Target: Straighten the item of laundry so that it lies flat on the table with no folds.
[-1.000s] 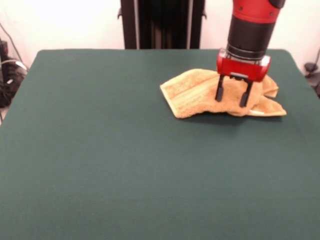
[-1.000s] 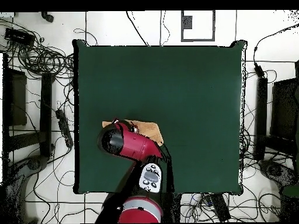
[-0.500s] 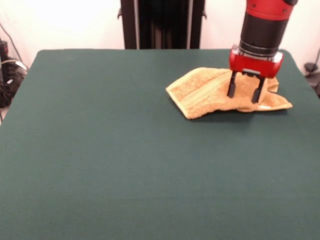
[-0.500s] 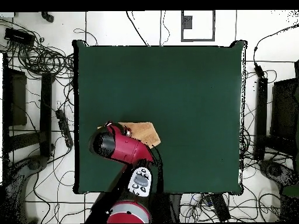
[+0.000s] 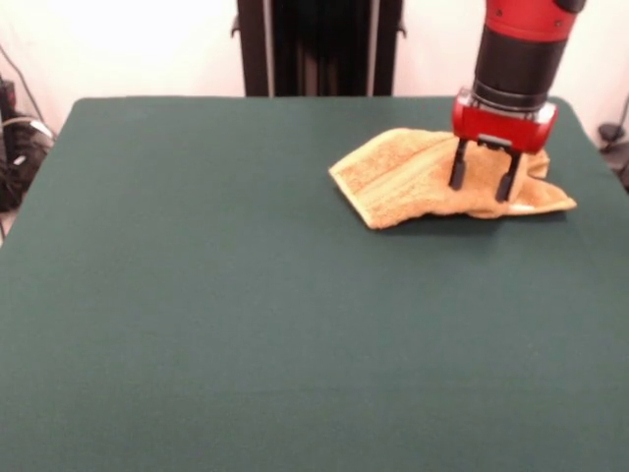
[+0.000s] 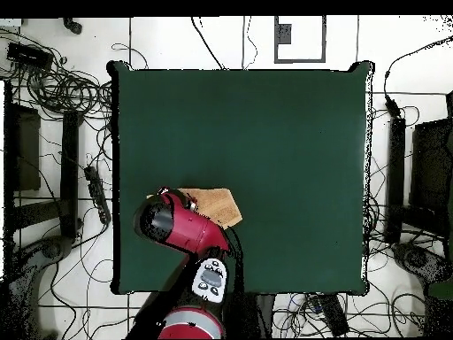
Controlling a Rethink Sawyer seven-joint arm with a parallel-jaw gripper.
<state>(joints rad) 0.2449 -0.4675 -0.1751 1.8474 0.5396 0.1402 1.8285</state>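
Green felt table fills most of the front view; pale wall behind it, with a dark upright column at top centre and cables on the floor at the left edge

Towel lies at the table's far right, near the far edge and near the right edge. Orange-tan terry, crumpled, not flat: left part spreads out to a blunt corner pointing left and near, with a hemmed border along that edge; right part is bunched and folded over, ending in a thin flap that tapers to the right. A pale strip shows at the near edge of that flap, too small to read

Arm comes down over the towel's right half, black sleeve above a red wrist block. Gripper points straight down, its two black fingers spread apart with towel showing in the gap. Tips sit low against the bunched cloth; cannot tell whether they touch it. No cloth pinched between them

Overhead view: table is a dark green rectangle ringed by cables on a light floor. Towel shows as a small tan patch near the left edge, in the lower half of the table. Arm covers the towel's left part, so the gripper itself is hidden in this view
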